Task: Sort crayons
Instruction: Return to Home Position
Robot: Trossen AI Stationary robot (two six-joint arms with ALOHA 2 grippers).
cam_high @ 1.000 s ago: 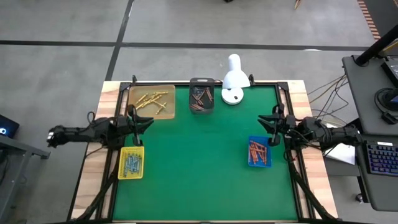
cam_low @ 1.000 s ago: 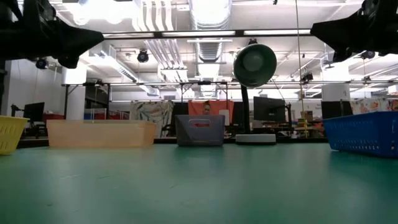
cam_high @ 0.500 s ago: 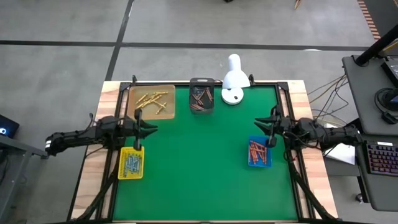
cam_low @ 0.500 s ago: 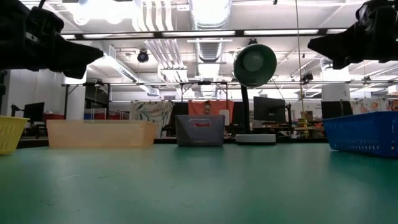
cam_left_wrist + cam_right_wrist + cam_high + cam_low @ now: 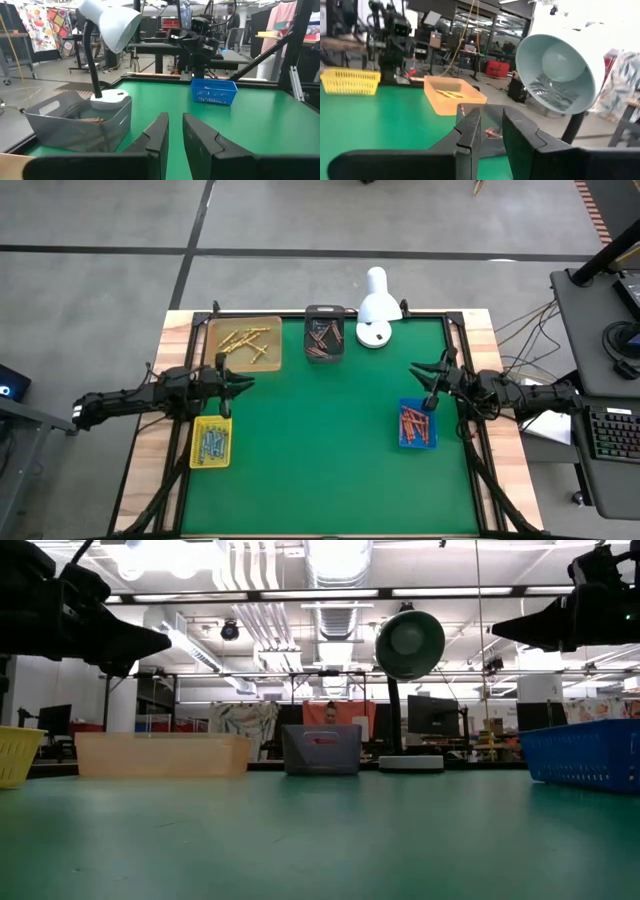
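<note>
Seen from above, no thin wax crayons (image 5: pixel 414 422) are left on the green felt mat (image 5: pixel 320 460); all lie in the four plastic bins (image 5: pixel 418 447); in the low view, the left gripper (image 5: pixel 150 638) and right gripper (image 5: pixel 515 630) have been lowered slightly; in both wrist views, fingers (image 5: pixel 157 135) are held narrowly apart, empty; sorting is judged complete.

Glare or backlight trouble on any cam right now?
Low view: ceiling lights blow out, so the left end effector and right end effector, both raised at the table's sides, read as black silhouettes. Right wrist view: blown-out white behind the lamp. High view: green mat evenly lit, no glare.
</note>
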